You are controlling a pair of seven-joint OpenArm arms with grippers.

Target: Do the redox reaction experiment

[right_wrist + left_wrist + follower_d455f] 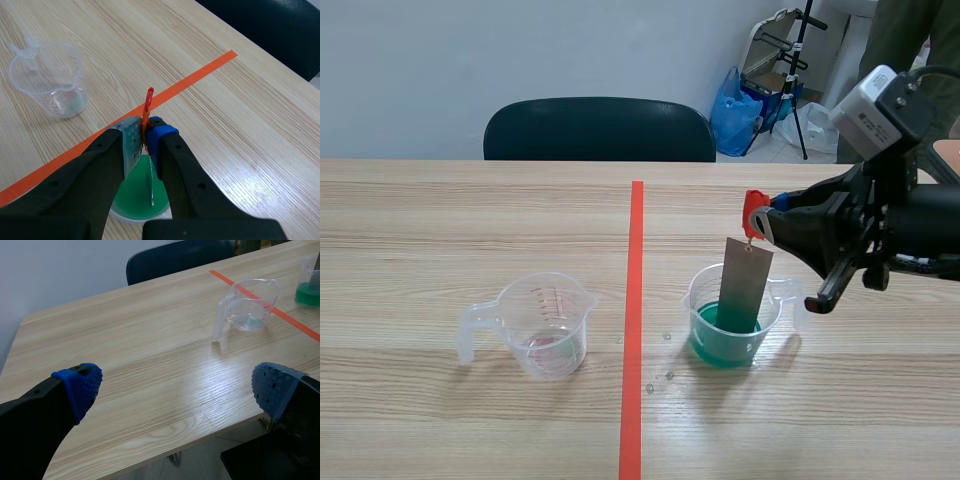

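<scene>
Metal strip (745, 285) hangs from red clip (753, 212), lower end dipped in green solution (725, 350) inside beaker (698, 300). Right gripper (767, 222) above that beaker, fingers clamped on clip. Step, by judgement: immersion; next calls for steady hold, then straight lift clear of rim. Left gripper (175, 387) well apart from beaker, fingers spread, holding nothing. Second beaker (548, 325) across tape line (635, 300) from it. Wood-grain bench (440, 230); dark chair (598, 130), pale wall beyond.

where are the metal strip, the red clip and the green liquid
metal strip (745, 285), scene view, middle of its flat face
red clip (751, 212), scene view, its red body
green liquid (725, 348), scene view, below the strip
</scene>
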